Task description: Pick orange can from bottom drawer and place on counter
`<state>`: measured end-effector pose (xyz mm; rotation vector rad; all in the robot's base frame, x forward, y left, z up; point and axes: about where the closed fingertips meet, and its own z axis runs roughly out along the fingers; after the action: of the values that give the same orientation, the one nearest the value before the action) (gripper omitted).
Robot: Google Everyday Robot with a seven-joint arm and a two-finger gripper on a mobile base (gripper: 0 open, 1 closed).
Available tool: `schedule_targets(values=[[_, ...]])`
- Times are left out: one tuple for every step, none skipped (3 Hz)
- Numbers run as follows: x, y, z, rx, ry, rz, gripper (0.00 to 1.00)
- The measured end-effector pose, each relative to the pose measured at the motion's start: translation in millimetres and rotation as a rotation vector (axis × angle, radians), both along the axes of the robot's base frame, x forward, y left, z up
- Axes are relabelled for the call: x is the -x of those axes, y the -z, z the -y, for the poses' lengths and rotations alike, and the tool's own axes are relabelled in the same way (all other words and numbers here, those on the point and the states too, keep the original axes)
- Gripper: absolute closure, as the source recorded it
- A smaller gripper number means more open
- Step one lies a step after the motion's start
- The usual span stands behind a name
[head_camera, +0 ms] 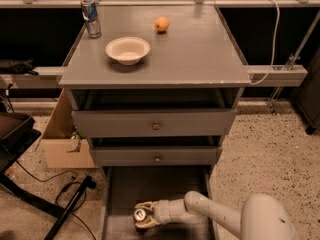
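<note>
The orange can [140,215] stands in the open bottom drawer [120,189], near its front left; I see mainly its silver top. My gripper [142,215] reaches in from the right, low in the drawer, with its pale fingers on both sides of the can and closed against it. The counter [195,49] is the flat grey top of the cabinet, above and behind the gripper.
On the counter stand a white bowl [127,49], a slim silver-blue can [91,17] at the back left and a round orange fruit [161,24]. Two upper drawers with knobs [156,126] overhang the drawer's rear. A cardboard box [62,139] and cables lie left.
</note>
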<state>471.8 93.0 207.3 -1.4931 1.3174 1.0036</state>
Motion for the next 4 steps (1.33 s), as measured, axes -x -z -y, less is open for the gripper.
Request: schedule_targets(values=[[-1, -45, 31, 0.014, 0.044, 0.035, 1.0], [33, -156, 90, -0.028, 0.094, 0.005, 1.0], [73, -243, 127, -0.05, 0.097, -0.037, 1.0], [85, -325, 158, -0.04, 0.125, -0.058, 1.0]])
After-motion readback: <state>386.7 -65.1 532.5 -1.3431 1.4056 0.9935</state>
